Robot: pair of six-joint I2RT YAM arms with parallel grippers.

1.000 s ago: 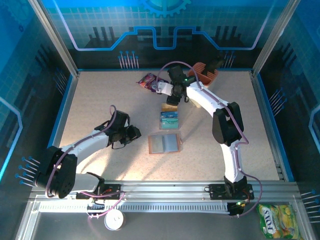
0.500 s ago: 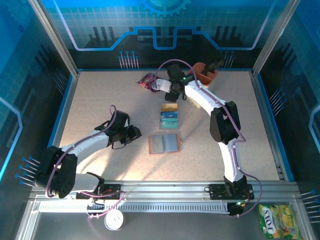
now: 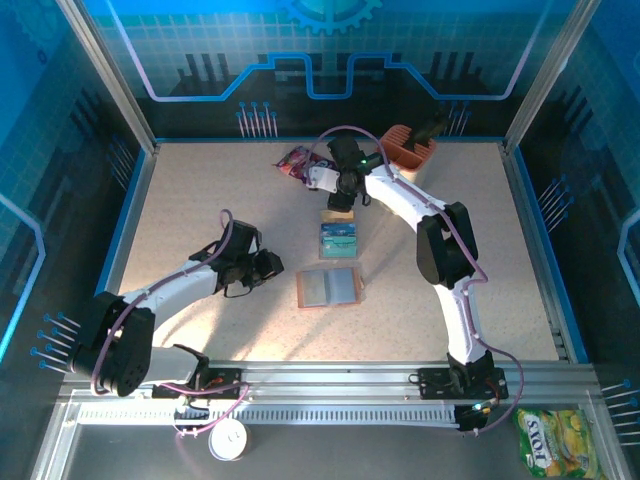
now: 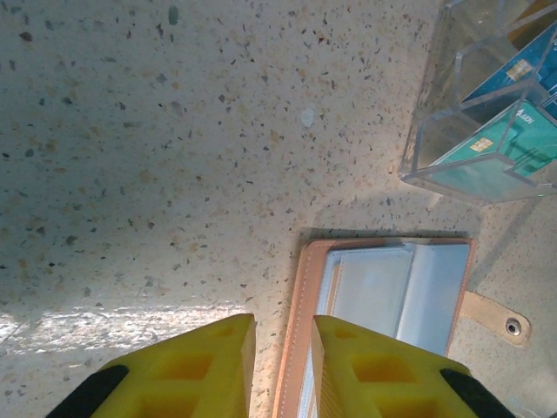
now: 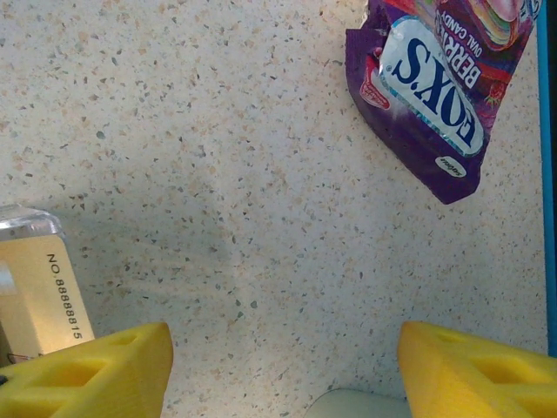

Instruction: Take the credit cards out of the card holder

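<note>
The card holder (image 3: 329,288) lies open near the middle of the table (image 3: 200,200). Just behind it stands a rack (image 4: 428,131) with credit cards (image 4: 513,144) in its compartments. Farther back, a snack packet (image 3: 296,162) lies to the left and a caddy (image 3: 410,147) stands to the right.

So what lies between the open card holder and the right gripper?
In the top view, the credit cards, teal with one tan, stand in a clear rack between the card holder and the right gripper.
</note>
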